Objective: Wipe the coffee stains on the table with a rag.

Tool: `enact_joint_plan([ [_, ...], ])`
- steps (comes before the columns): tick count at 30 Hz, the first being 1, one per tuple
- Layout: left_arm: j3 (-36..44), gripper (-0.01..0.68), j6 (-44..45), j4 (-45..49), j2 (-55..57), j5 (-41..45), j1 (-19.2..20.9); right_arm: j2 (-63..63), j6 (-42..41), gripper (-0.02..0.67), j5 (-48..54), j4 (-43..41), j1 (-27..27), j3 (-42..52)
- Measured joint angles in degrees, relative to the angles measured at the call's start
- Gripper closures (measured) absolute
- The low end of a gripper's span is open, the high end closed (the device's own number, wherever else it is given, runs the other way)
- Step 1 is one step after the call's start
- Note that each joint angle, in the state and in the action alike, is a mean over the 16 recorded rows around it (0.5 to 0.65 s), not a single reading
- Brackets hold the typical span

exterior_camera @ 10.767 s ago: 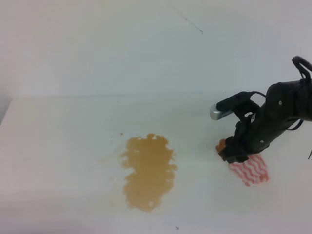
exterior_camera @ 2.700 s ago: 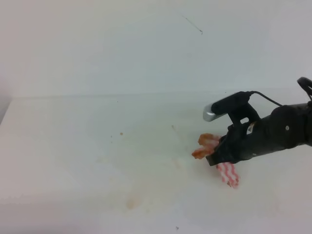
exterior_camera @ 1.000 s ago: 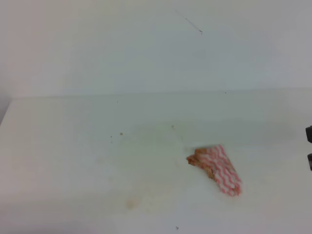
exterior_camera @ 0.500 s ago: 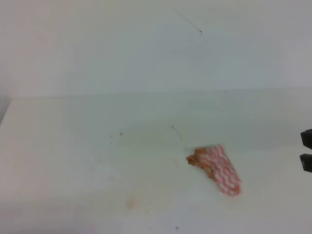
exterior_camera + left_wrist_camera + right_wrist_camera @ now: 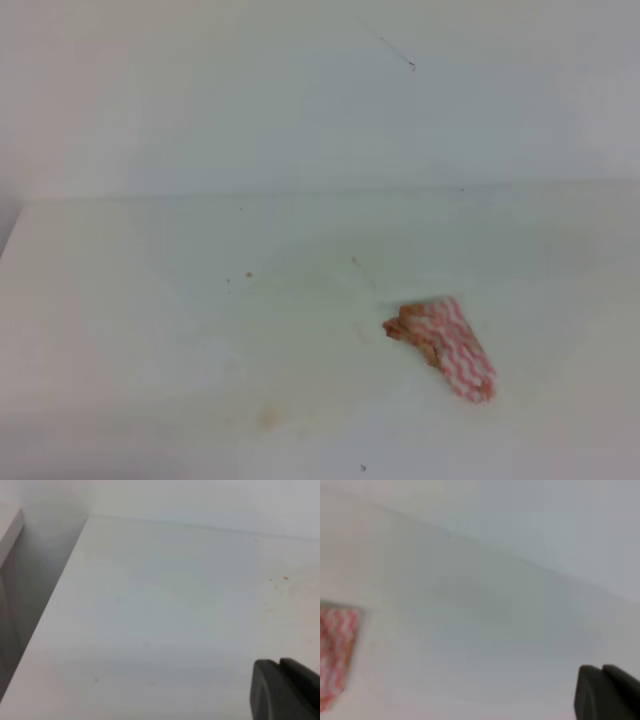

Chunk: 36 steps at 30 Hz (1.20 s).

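Rag (image 5: 441, 345): lies free on your worktop (image 5: 130, 300), right of centre, brown end left.
Stains (image 5: 267, 417): faint tan smudge, near-left.
Right fingers (image 5: 607, 692): closed, empty.
Left fingers (image 5: 285, 690): pressed together, empty.

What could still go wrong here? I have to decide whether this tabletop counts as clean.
1. Faint tan coffee stains remain on the table, so the wipe may be judged incomplete.
2. The rag lies loose with its brown stained end on the white surface; it could leave a fresh mark there.
3. Neither arm appears in the high view, so any further pass would first need a new grasp of the bunched cloth.
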Motion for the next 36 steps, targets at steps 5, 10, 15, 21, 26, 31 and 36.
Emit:
enact_joint_plan([
  [5, 0.0, 0.675, 0.0, 0.0, 0.0, 0.0, 0.0, -7.7, 1.8, 0.650, -6.9, -1.7, -3.5, 5.2],
  [10, 0.0, 0.675, 0.0, 0.0, 0.0, 0.0, 0.0, -17.9, 4.8, 0.651, -14.6, -2.8, -7.4, 14.1],
  [15, 0.0, 0.675, 0.0, 0.0, 0.0, 0.0, 0.0, -29.4, 9.0, 0.651, -19.7, -2.7, -11.2, 24.8],
  [21, 0.0, 0.675, 0.0, 0.0, 0.0, 0.0, 0.0, -42.0, 13.9, 0.651, -19.9, -2.6, -13.7, 36.0],
  [26, 0.0, 0.675, 0.0, 0.0, 0.0, 0.0, 0.0, -48.7, 17.6, 0.652, -16.1, -2.4, -14.6, 41.5],
  [31, 0.0, 0.675, 0.0, 0.0, 0.0, 0.0, 0.0, -51.9, 19.9, 0.652, -11.5, -2.0, -14.8, 43.9],
  [36, 0.0, 0.675, 0.0, 0.0, 0.0, 0.0, 0.0, -52.4, 20.8, 0.652, -7.3, -1.7, -14.7, 44.1],
])
